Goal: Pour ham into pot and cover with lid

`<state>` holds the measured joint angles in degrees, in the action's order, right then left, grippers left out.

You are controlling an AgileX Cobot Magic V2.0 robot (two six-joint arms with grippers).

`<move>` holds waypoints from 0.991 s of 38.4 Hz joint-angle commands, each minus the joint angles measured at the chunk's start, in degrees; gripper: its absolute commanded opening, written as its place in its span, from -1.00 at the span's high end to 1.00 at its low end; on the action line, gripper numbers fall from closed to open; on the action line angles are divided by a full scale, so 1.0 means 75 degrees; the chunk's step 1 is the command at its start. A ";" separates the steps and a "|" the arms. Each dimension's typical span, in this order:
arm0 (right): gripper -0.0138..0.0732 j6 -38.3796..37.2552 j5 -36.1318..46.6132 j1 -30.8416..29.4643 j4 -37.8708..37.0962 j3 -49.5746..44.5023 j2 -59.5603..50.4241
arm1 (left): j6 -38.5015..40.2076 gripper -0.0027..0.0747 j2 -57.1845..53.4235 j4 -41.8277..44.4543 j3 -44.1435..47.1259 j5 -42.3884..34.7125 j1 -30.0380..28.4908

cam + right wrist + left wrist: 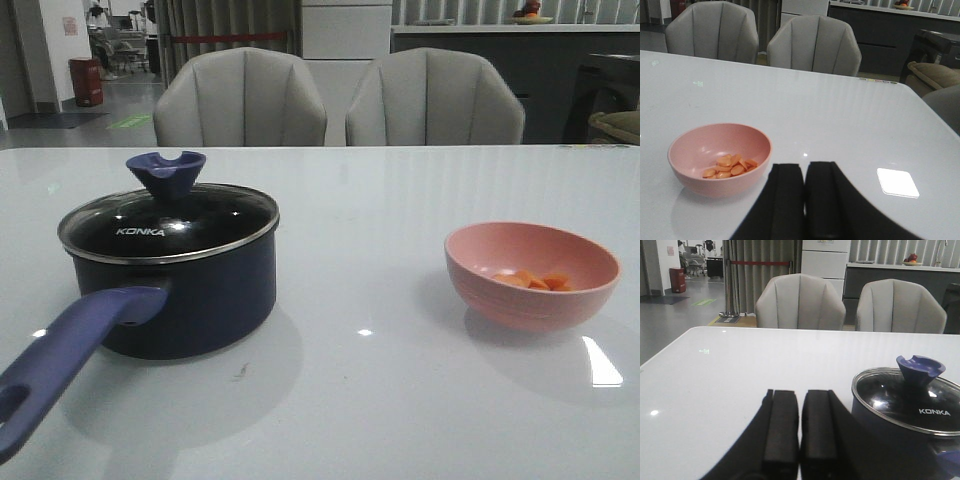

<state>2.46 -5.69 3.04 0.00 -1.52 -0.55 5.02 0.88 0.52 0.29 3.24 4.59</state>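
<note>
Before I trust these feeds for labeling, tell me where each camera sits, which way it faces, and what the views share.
Front: faces forward over the table at the lidded pot and pink bowl; no robot parts show.
Left wrist: low behind the left pincer, shut, beside the pot, its lid on.
Right wrist: behind the shut right pincer, the bowl of ham beyond.
Shared: all views show the two grey chairs.

Navy pot (190, 290) with purple-blue handle, orange ham (530, 280) in a pink bowl (530, 300), black fingers (781, 430).
</note>
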 commanded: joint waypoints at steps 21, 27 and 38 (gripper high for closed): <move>0.33 0.0028 0.0615 -0.0037 -0.0075 0.0037 -0.0152 | 0.0018 0.64 0.0107 -0.0069 0.0157 -0.0576 -0.0004; 0.33 0.0028 0.0615 -0.0037 -0.0075 0.0037 -0.0152 | 0.0018 0.64 0.0107 -0.0069 0.0157 -0.0607 -0.0004; 0.33 0.0028 0.0615 -0.0037 -0.0075 0.0037 -0.0152 | 0.0018 0.64 0.0107 -0.0069 0.0157 -0.1633 -0.0004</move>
<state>2.46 -5.69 3.04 0.00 -1.52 -0.55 5.02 0.88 0.52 0.29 0.39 4.59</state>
